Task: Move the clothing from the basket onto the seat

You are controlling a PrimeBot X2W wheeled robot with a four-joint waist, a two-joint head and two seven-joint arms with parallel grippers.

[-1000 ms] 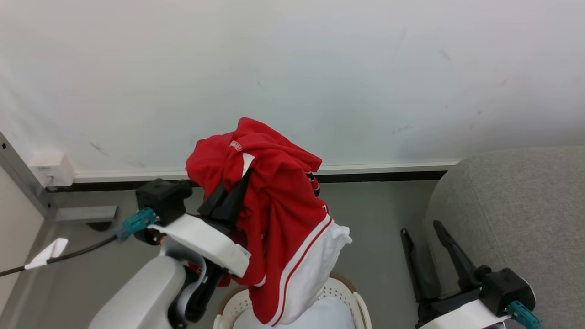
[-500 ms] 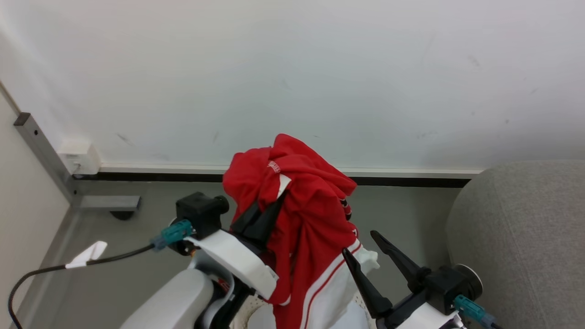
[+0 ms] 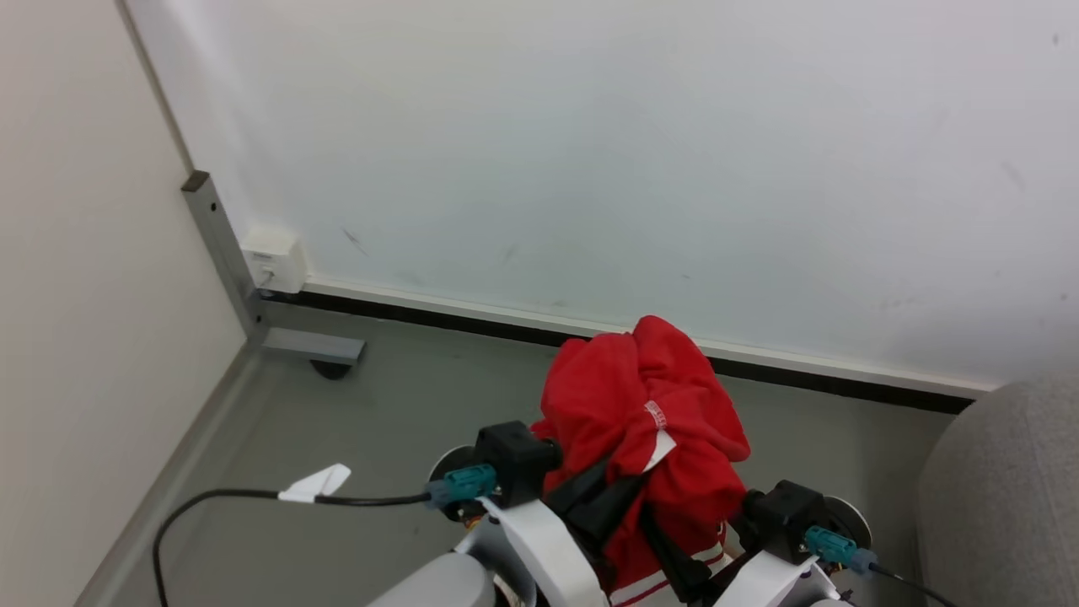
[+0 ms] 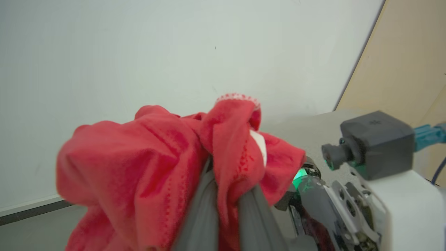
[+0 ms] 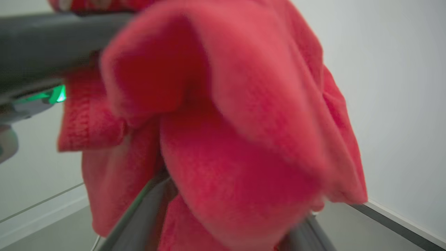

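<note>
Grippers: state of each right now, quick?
Left gripper: shut on the clothing.
Right gripper: open wide, with the clothing bunched in the gap.

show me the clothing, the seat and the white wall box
clothing (image 3: 628,392): head view, top of the bunched red fabric
seat (image 3: 1007,497): head view, grey rounded corner
white wall box (image 3: 271,260): head view, its front face

Bunched red clothing (image 3: 649,396) left of grey seat (image 3: 1003,489)

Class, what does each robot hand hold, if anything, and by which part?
The left hand is shut on the clothing, gripping bunched fabric at the neck beside the white label. The right hand is open, straddling lower folds, clamping nothing.
</note>
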